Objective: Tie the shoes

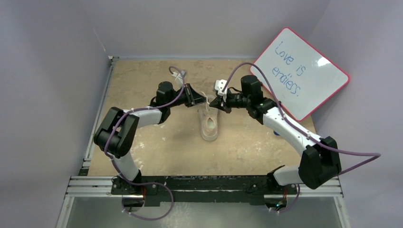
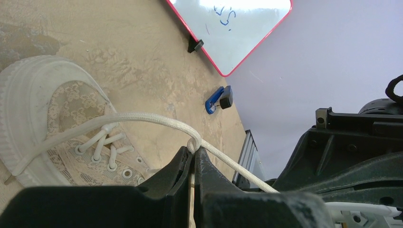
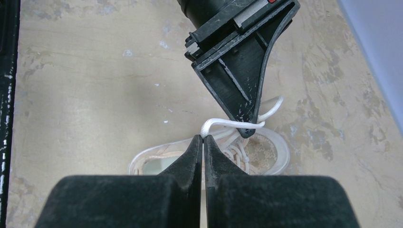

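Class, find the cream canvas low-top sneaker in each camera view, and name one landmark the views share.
Top external: cream canvas low-top sneaker mid-frame, between the two wrists.
Left wrist: sneaker at far left, toe upper-left.
Right wrist: sneaker low centre, partly hidden.
Shared landmark: cream lace pinched taut above the shoe, clearest in both wrist views.

Left tool (image 2: 193, 152) pinched shut; right tool (image 3: 203, 139) likewise.

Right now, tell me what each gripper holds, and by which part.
Both are shut on the lace of the sneaker. The left gripper pinches a bend partway along it; the right gripper pinches another bend, above the sneaker.
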Controlling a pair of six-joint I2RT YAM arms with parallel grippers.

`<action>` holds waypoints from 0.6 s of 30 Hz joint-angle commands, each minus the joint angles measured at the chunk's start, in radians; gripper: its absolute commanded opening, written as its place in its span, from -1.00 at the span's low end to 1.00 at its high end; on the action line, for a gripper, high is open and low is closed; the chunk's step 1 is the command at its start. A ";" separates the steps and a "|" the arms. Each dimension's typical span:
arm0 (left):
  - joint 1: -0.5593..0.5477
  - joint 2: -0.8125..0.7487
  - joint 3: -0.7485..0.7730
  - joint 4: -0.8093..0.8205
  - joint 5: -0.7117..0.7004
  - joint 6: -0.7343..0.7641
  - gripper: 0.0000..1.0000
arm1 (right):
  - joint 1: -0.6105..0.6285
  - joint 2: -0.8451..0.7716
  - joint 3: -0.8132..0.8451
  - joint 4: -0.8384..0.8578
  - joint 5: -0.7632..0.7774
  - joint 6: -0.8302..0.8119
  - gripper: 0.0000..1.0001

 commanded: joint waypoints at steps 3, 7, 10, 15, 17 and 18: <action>0.008 -0.006 0.034 0.052 0.008 -0.005 -1.00 | 0.006 0.017 0.019 0.063 -0.016 0.006 -1.00; 0.008 -0.006 0.033 0.052 0.006 -0.009 -1.00 | 0.006 0.029 -0.004 0.094 -0.010 0.017 -1.00; 0.008 -0.003 0.038 0.053 0.009 -0.016 -1.00 | 0.007 0.030 -0.027 0.128 0.003 0.025 -1.00; 0.008 -0.008 0.044 0.040 0.016 -0.018 -1.00 | 0.015 0.028 -0.046 0.140 0.073 -0.004 -1.00; 0.008 -0.007 0.044 0.037 0.020 -0.018 -1.00 | 0.018 0.023 -0.050 0.137 0.105 -0.019 -1.00; 0.008 -0.007 0.044 0.035 0.020 -0.018 -1.00 | 0.017 0.018 -0.050 0.135 0.121 -0.025 -1.00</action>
